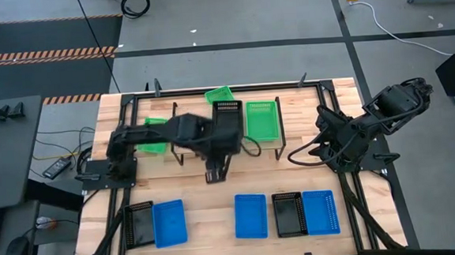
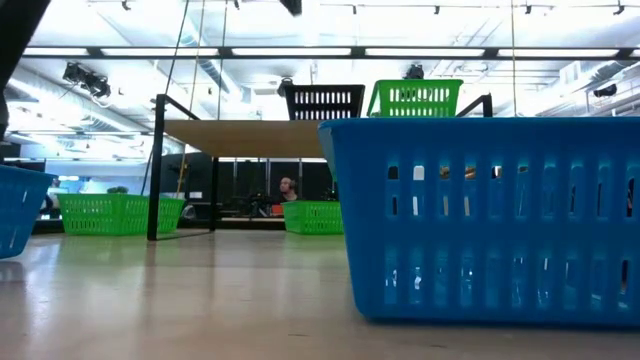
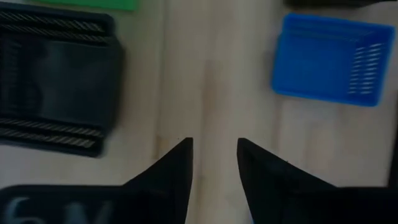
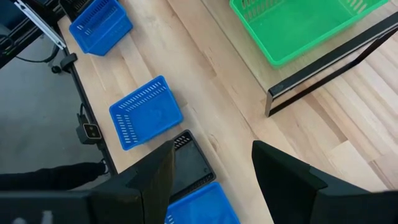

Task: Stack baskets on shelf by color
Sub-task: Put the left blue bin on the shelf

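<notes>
shelf (image 1: 187, 146): plank top carries one black basket (image 1: 227, 116) and one green basket (image 1: 261, 119), side by side; part of the top is hidden under my left arm.
loose greens: one (image 1: 218, 94) behind the shelf, one (image 1: 155, 135) off its left end, on the table.
front row: black (image 1: 139, 225) + blue (image 1: 169, 223) on the left; blue (image 1: 250, 215), black (image 1: 287, 214), blue (image 1: 320, 212) on the right.
left gripper (image 1: 214, 174): just in front of the shelf, fingers slightly parted, nothing between them. In its wrist view a black basket (image 3: 59, 81) sits ahead to one side of the jaws, a blue one (image 3: 326, 59) to the other.
right gripper (image 4: 211, 168): parked at the right edge, fingers about half open, empty.
step, my read: fetch a front-row black for the black stack.
how: open wider, straddle one short wall, close on the rim, lift level, clear the plank edge, then seat it square in the shelf's black.
risk: mesh wall flexing out of the pinch.
</notes>
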You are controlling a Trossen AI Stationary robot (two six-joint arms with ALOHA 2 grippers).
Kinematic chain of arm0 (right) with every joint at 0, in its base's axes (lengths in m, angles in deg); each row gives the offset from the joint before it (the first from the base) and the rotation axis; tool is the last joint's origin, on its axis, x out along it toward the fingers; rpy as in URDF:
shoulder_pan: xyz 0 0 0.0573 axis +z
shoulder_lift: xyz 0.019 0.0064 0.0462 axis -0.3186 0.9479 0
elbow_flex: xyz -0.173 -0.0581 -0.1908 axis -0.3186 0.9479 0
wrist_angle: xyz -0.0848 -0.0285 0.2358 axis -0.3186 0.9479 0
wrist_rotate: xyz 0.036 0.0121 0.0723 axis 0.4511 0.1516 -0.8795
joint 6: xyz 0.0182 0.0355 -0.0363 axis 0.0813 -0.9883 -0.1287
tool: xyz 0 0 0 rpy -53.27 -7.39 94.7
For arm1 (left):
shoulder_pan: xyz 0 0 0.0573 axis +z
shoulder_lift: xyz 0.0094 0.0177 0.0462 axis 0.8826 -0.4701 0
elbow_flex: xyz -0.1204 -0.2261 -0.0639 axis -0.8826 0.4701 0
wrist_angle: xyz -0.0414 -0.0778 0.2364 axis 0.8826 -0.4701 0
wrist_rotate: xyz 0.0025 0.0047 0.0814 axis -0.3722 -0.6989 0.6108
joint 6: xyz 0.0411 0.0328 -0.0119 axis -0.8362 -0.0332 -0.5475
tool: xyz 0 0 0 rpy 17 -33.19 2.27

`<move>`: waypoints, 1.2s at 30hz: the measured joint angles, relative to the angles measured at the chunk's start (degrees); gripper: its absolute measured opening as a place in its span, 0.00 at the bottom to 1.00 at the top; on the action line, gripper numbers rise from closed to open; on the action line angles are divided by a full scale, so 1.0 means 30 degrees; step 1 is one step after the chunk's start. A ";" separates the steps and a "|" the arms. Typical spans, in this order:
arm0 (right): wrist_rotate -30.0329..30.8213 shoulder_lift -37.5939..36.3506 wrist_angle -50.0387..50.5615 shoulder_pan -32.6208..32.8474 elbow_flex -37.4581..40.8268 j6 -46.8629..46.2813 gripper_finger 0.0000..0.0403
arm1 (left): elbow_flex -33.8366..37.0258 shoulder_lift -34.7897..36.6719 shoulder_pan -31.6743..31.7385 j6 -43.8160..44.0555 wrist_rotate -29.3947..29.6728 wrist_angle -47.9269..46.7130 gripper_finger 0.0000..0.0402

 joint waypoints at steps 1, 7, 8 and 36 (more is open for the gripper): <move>0.0000 -0.0006 0.0000 0.0000 -0.0007 0.0044 0.55 | 0.0000 0.0089 -0.0436 0.0487 0.0008 0.0000 0.34; 0.0000 0.0000 -0.0060 0.0001 0.0001 0.0207 0.55 | 0.0009 0.0285 -0.3010 0.2819 -0.0011 0.0011 0.35; 0.0000 0.0000 -0.0093 0.0017 0.0001 0.0211 0.55 | 0.0015 0.0285 -0.3395 0.3221 0.0004 -0.0007 0.35; 0.0495 0.0134 -0.1059 0.2843 0.0727 -0.0034 0.55 | 1.5026 0.4401 -1.3299 1.6300 -0.2227 0.9695 0.37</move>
